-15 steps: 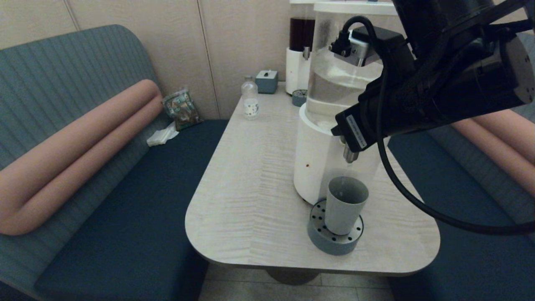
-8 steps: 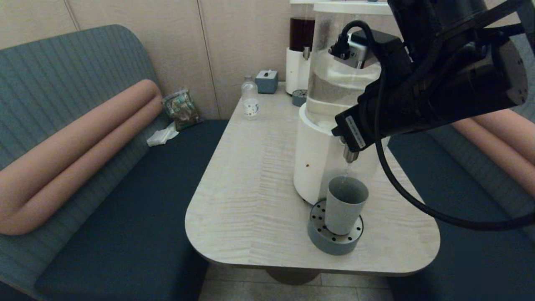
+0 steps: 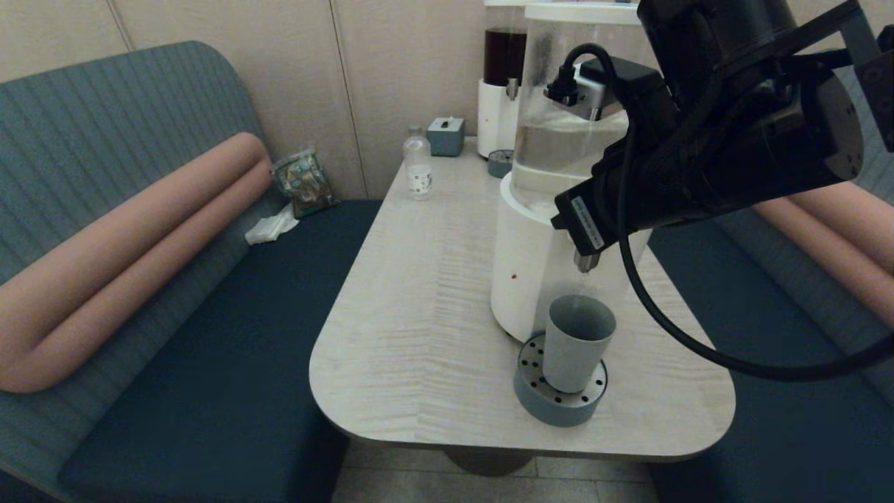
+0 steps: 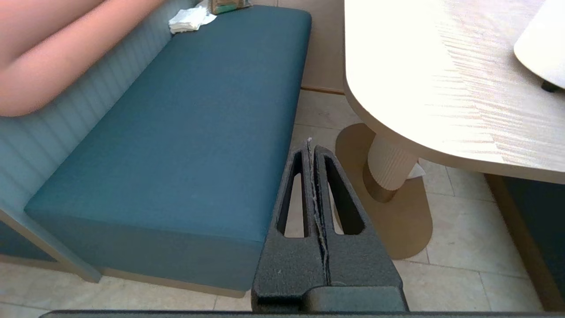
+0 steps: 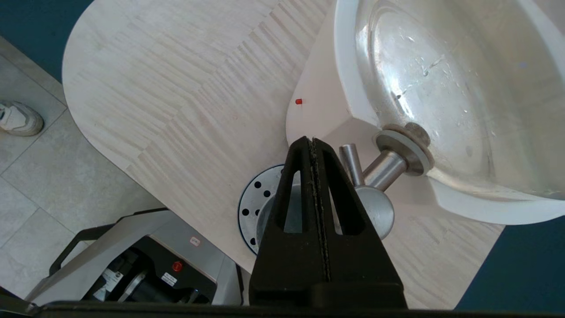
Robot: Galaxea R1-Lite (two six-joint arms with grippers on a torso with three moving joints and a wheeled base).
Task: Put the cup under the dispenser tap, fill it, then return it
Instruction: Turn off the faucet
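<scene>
The grey-blue cup (image 3: 578, 342) stands upright on the round perforated tray (image 3: 559, 406), right under the brushed-metal dispenser tap (image 3: 585, 262). My right arm reaches over the tap from the right. In the right wrist view my right gripper (image 5: 312, 140) is shut on nothing, just above and beside the tap (image 5: 375, 207) and its small metal lever (image 5: 351, 157); I cannot tell whether they touch. The cup (image 5: 293, 207) shows only through the finger slots and beside the left finger. My left gripper (image 4: 311, 148) hangs shut and empty below table height, between the bench and the table foot.
The large dispenser has a white base (image 3: 520, 279) and a clear tank (image 3: 559, 140). Behind it are a dark-liquid dispenser (image 3: 503, 63), a small clear bottle (image 3: 418, 164) and a grey box (image 3: 445, 135). Benches flank the table (image 3: 419, 335). A shoe (image 5: 17, 119) stands on the floor.
My right arm has shifted slightly down and to the left over the tap. The cup and tray have not moved.
</scene>
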